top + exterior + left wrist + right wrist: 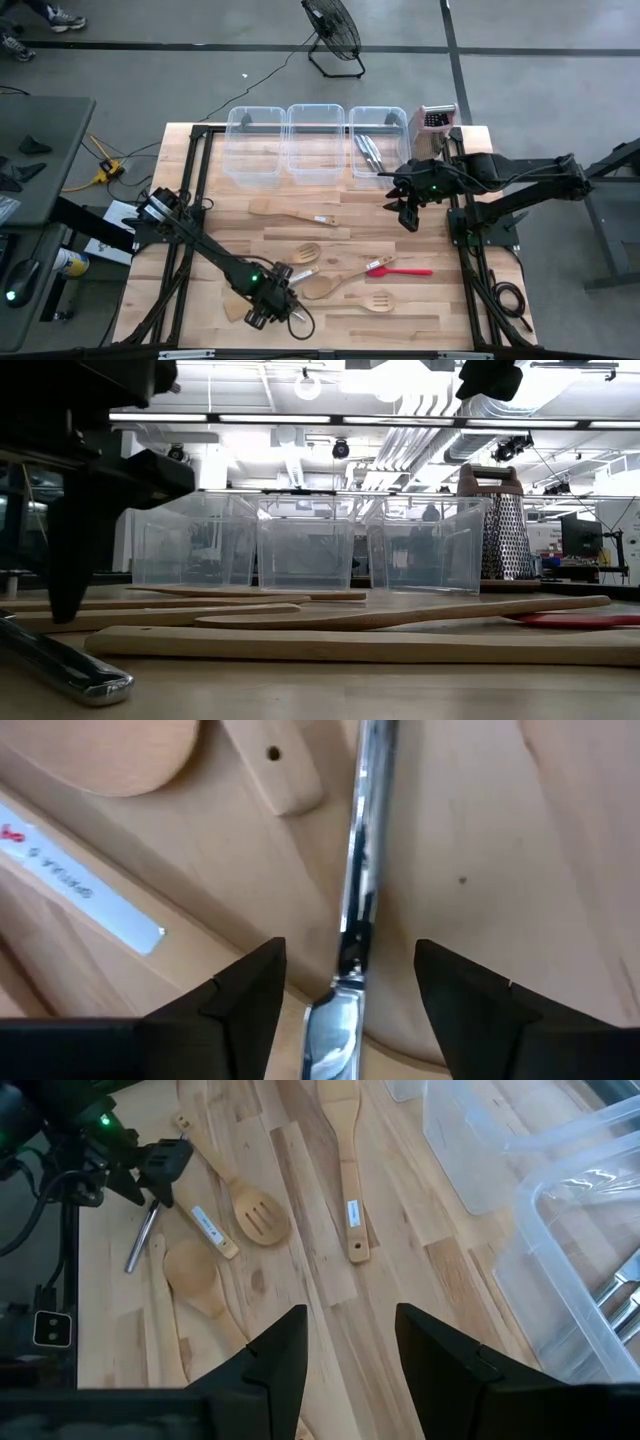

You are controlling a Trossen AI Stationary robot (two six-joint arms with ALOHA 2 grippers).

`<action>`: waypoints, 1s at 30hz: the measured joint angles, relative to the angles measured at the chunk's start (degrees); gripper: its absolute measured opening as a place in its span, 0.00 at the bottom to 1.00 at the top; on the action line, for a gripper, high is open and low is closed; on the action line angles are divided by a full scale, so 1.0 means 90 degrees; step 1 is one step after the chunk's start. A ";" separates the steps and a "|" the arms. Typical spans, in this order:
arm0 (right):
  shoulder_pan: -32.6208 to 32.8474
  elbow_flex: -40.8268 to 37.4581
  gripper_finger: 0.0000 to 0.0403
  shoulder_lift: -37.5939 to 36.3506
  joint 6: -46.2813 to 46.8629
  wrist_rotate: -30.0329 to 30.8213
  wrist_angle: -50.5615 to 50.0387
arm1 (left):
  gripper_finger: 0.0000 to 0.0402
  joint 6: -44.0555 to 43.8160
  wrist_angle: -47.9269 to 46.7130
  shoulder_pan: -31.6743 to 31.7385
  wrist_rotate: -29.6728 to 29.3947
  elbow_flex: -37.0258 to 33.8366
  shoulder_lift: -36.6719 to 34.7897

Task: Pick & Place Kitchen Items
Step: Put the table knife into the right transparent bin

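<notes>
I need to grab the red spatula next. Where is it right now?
In the high view the red spatula lies flat on the table's right half, below the right gripper and just above the slotted wooden spatula.

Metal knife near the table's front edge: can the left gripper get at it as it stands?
Probably yes. The left gripper hangs right over the metal knife with its fingers open on either side of it, nothing lying between; the wooden spoon sits off to one side.
</notes>
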 joint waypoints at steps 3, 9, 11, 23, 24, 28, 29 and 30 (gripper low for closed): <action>0.0000 0.0000 0.36 0.0000 0.0002 -0.0002 0.0000 | 0.50 0.0042 0.0005 0.0000 0.0001 0.0000 0.0000; 0.0000 0.0000 0.36 0.0000 0.0002 -0.0002 0.0000 | 0.41 0.0249 0.0047 0.0005 0.0003 0.0000 0.0000; 0.0000 0.0000 0.36 0.0000 0.0002 -0.0002 0.0000 | 0.40 0.0263 0.0046 0.0005 0.0003 -0.0002 0.0000; 0.0000 0.0000 0.36 0.0002 0.0000 -0.0005 -0.0002 | 0.40 0.0333 0.0146 0.0003 0.0149 0.0022 0.0284; 0.0000 0.0000 0.36 0.0002 0.0000 -0.0006 -0.0006 | 0.40 0.0333 0.0142 0.0002 0.0153 0.0022 0.0287; 0.0000 0.0000 0.36 0.0002 0.0000 -0.0010 -0.0007 | 0.36 0.0365 0.0095 0.0005 0.0139 0.0019 0.0299; 0.0000 0.0000 0.36 0.0002 0.0000 -0.0010 -0.0007 | 0.35 0.0367 0.0058 0.0005 0.0125 0.0019 0.0299; 0.0000 0.0000 0.36 0.0002 0.0000 -0.0010 -0.0007 | 0.32 0.0378 0.0030 0.0005 0.0118 0.0019 0.0307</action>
